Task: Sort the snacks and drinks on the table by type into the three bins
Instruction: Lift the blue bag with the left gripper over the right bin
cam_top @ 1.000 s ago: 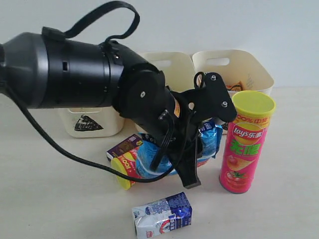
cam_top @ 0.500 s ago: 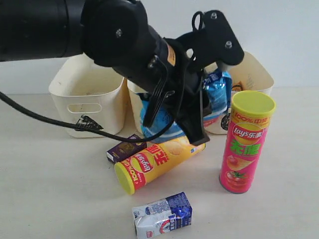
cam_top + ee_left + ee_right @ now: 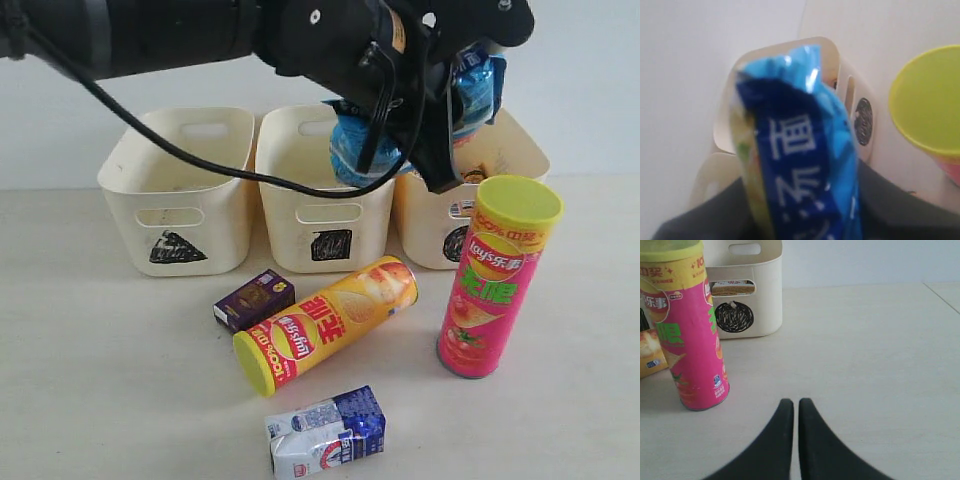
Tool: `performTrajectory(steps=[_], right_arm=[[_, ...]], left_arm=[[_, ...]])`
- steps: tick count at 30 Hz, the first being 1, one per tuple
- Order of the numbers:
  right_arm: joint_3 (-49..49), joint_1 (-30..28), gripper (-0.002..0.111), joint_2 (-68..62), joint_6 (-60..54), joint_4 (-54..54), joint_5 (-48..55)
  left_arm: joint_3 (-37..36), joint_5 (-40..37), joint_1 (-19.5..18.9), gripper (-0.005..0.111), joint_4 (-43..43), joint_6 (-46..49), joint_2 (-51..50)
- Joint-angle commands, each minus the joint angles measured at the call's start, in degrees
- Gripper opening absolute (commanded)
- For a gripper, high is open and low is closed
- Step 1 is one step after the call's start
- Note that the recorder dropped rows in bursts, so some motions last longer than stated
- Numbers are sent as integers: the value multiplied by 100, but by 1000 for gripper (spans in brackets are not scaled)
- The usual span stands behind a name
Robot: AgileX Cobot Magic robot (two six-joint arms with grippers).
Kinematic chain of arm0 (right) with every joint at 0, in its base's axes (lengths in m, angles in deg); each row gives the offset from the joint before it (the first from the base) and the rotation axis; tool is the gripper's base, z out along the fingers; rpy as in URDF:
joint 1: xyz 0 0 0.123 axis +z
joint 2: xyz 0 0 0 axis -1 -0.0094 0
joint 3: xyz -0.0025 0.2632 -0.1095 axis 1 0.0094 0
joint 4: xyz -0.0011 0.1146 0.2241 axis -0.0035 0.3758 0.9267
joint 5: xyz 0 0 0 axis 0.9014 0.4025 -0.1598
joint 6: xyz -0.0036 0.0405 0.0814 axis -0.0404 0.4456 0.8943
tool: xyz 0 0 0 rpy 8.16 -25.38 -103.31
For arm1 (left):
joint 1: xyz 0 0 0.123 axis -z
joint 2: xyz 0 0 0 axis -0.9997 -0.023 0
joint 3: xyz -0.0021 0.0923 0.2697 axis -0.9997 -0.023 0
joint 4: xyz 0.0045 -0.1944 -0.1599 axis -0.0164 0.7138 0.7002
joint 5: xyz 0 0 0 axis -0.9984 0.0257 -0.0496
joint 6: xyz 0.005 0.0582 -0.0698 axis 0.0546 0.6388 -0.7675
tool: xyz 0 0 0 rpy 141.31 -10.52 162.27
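left gripper (image 3: 420, 120) clamps the crinkly blue bag (image 3: 800, 150) above the smooth cream tubs (image 3: 300, 215); right gripper (image 3: 795, 410) pinched closed, empty.

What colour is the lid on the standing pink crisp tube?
The lid is yellow-green, clearest in the exterior view.

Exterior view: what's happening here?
The left hand grips the blue bag, raised above the square bin and circle bin, not yet released. The right hand is shut and empty, out of view above the table, off to the right of the pink tube. The yellow tube, purple box and milk carton sit unsorted on the table.
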Motion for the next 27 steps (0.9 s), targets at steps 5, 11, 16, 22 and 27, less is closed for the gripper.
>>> performTrajectory(steps=[5, 11, 16, 22, 27], right_arm=[[28, -14, 1, 32, 19, 0, -51], [28, -14, 1, 32, 19, 0, -51], [28, -14, 1, 32, 19, 0, -51], [28, -14, 1, 32, 19, 0, -51], [28, -14, 1, 32, 19, 0, -51]], left_arm=[[1053, 856, -214, 4, -49, -309, -807], [1648, 1431, -214, 4, -49, -327, -1471], [2167, 2033, -293, 4, -49, -327, -2040], [2796, 2322, -419, 4, -49, -327, -2620], [3120, 2463, -490, 4, 13, -327, -2936]])
